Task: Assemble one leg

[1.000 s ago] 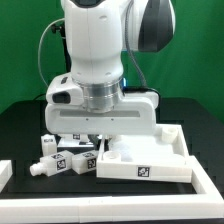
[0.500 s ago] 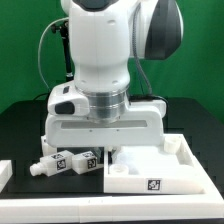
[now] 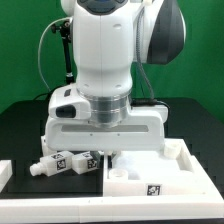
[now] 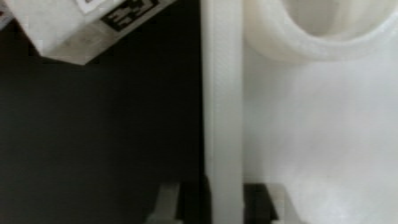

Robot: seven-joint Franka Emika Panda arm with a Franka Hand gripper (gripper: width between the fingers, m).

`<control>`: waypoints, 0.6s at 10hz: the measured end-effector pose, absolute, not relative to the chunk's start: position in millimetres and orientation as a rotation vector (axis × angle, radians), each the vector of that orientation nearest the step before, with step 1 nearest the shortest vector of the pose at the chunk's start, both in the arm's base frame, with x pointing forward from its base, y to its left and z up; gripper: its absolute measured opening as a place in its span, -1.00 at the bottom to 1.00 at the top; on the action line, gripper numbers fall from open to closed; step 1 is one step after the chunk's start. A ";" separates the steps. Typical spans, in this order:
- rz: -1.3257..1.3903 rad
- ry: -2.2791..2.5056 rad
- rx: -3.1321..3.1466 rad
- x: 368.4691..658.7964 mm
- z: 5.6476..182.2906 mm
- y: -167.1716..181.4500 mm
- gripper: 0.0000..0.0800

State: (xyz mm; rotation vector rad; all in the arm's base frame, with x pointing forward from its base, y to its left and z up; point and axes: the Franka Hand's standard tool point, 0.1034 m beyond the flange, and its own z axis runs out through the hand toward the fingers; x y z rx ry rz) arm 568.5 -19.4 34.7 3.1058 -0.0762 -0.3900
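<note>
Two small white legs with black-and-white tags lie side by side on the black table, at the exterior view's left of the large white rimmed panel. My gripper reaches down at the panel's left rim, and the arm's body hides most of it. In the wrist view my gripper has one dark finger on each side of the thin white rim and is shut on it. One tagged leg lies just beyond the rim, apart from it.
A round raised socket sits on the panel's inside. A small white part shows at the exterior view's left edge. A white strip runs along the front. A green backdrop stands behind.
The arm and the panel have moved together toward the exterior view's right and a little nearer the camera. The legs have stayed where they were.
</note>
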 end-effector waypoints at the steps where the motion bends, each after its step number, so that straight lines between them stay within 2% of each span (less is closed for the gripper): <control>1: -0.392 -0.111 3.100 568.8 31.5 -18.8 -0.88; 6: -0.349 -0.122 3.090 579.7 12.6 -20.3 -0.88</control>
